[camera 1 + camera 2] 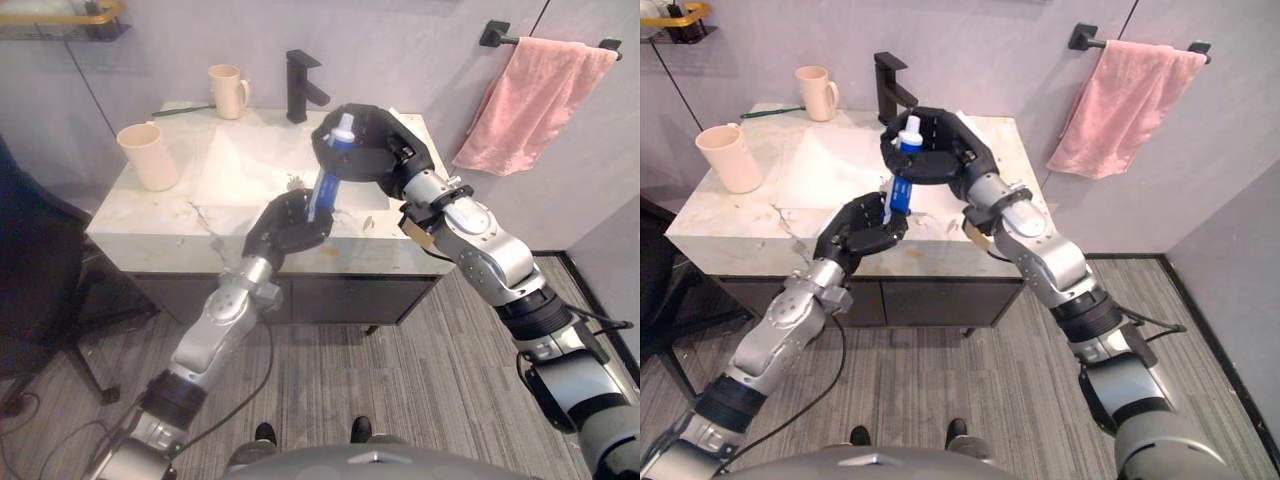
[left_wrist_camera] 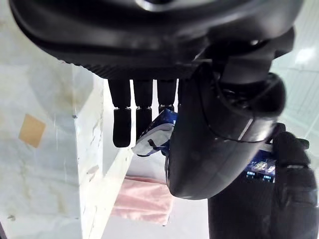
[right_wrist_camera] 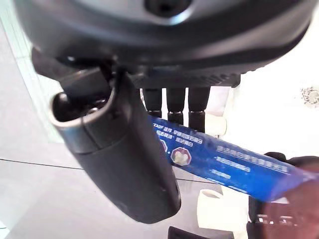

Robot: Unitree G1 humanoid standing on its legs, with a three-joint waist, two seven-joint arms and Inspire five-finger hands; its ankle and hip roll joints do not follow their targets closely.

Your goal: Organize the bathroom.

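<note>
A marble counter (image 1: 150,215) with a sunken white basin (image 1: 250,165) stands against a grey wall, over a dark cabinet on a grey plank floor. Above the front edge of the basin both robot hands meet on a blue toothpaste tube (image 1: 324,185) that stands nearly upright with its white cap at the top. The right hand (image 1: 375,150) comes in from the right and curls its fingers and thumb round the upper part of the tube, just below the cap; its own wrist view shows the thumb lying across the blue tube (image 3: 224,159) with the fingers behind it. The left hand (image 1: 290,225) rises from below and grips the tube's lower end, the fingers (image 2: 122,124) bent toward the thumb with the tube's crimped end between them. Behind the right hand, at the back of the counter, stands a black tap (image 1: 302,85). To the left of the tap is a cream mug (image 1: 229,91) with a green toothbrush (image 1: 180,111) lying beside it. Well to the left of the left hand, a second cream mug (image 1: 150,155) stands on the counter's left part. On the wall to the right of the right hand a pink towel (image 1: 530,105) hangs from a black rail (image 1: 497,36). A gold-edged shelf (image 1: 60,20) is fixed to the wall at far left.
</note>
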